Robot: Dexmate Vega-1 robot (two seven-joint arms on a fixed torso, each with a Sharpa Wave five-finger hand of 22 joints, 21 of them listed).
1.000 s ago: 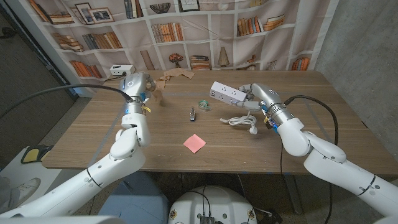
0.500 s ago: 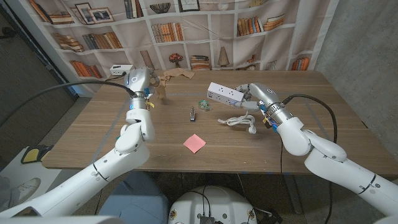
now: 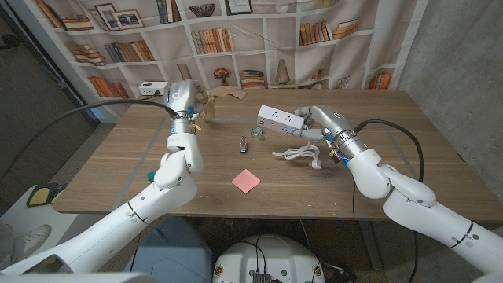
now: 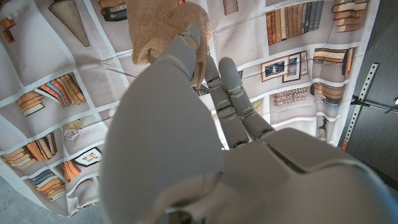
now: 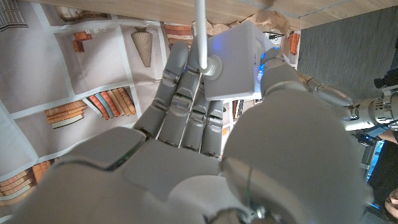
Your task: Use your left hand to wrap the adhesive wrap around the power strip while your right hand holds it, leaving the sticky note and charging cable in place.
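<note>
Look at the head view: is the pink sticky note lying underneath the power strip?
No. The sticky note lies alone on the table, well apart from the power strip that the right hand holds up.

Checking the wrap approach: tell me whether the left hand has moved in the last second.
Yes. In the head view the left hand, gripping the tan adhesive wrap, has travelled toward the table's far edge and rightward, closer to the power strip.

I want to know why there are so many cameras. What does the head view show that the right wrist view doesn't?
The head view alone has the pink sticky note. The right wrist view alone shows the cord plugging into the strip's end. Both show the right hand gripping the white power strip.
</note>
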